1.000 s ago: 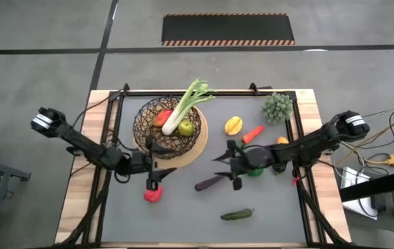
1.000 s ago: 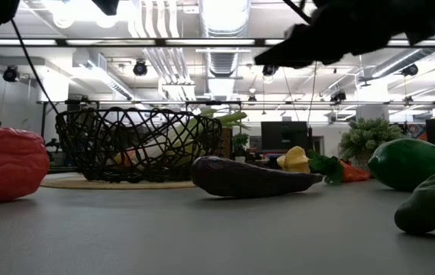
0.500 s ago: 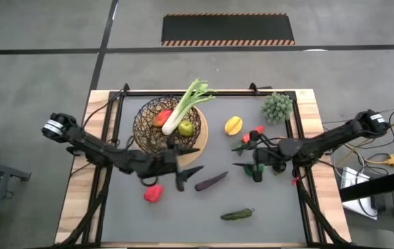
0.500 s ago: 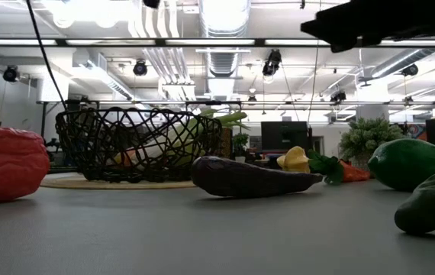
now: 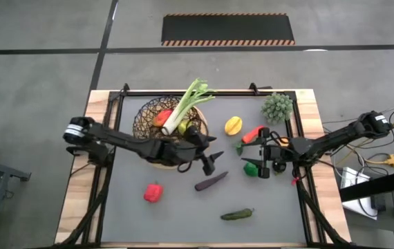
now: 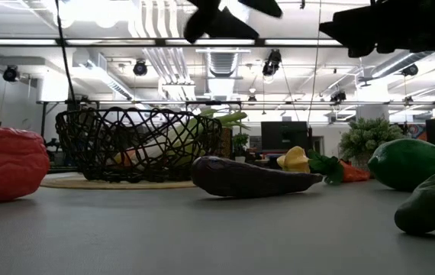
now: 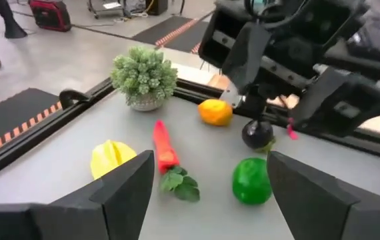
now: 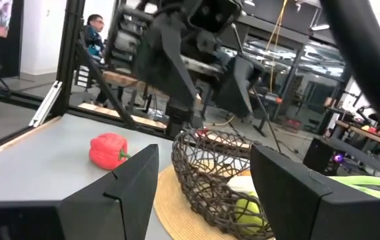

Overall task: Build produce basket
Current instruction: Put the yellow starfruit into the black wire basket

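round dark wire basket (image 5: 157, 119) near surface's far edge: white-green leek (image 5: 185, 107), green apple (image 5: 185, 128) | left pincer (image 5: 211, 160) open, empty | right pincer (image 5: 254, 155) open, empty

One basket (image 5: 157, 126) is seen. Inside it, one leek (image 5: 186, 105), one apple (image 5: 185, 128) and one reddish item are counted. Outside it, one red pepper (image 5: 153, 191), one eggplant (image 5: 211, 182), one cucumber (image 5: 237, 215), one lemon (image 5: 233, 125), one carrot (image 5: 253, 134), one lime (image 5: 251, 168) and one spiky plant (image 5: 278, 107) are counted.
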Controlling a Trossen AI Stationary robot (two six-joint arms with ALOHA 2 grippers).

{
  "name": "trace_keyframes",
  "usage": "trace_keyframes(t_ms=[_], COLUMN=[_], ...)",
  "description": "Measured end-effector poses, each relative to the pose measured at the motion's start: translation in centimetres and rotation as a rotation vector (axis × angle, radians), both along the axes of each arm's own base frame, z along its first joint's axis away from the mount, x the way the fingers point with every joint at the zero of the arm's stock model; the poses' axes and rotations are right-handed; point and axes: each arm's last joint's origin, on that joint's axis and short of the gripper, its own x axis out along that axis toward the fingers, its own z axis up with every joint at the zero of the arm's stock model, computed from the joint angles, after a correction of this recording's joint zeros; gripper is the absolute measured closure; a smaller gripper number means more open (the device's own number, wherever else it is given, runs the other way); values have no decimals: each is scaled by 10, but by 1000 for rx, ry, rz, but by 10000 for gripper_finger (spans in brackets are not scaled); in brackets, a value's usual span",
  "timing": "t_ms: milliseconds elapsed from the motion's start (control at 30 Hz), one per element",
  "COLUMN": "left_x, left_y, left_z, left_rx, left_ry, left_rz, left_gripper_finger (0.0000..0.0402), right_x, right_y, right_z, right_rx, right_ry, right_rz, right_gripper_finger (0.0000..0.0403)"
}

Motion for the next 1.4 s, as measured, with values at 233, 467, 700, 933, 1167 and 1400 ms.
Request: trace_keyframes(t_ms=[233, 467, 700, 933, 1167, 1400], left_x=[27, 53, 66, 77, 96, 100], left_y=[27, 48, 65, 75, 85, 103], left_z=[-31, -66, -89, -101, -108, -108], left_rx=[49, 114, 133, 123, 150, 160], left_ry=[84, 56, 28, -51, -18, 109], left_rz=[40, 73, 108, 135, 111, 138], left_gripper_finger=[130, 130, 130, 130, 130, 130], right_x=[-4, -13, -17, -18, -19, -19], right_y=[1, 2, 1, 0, 0, 0], right_z=[7, 16, 17, 18, 19, 19], right_rx=[-13, -25, -60, -77, -84, -82], right_ry=[-47, -117, -114, -126, -133, -137], right_rz=[54, 147, 140, 135, 133, 133], right_gripper_finger=[182, 182, 182, 182, 182, 182])
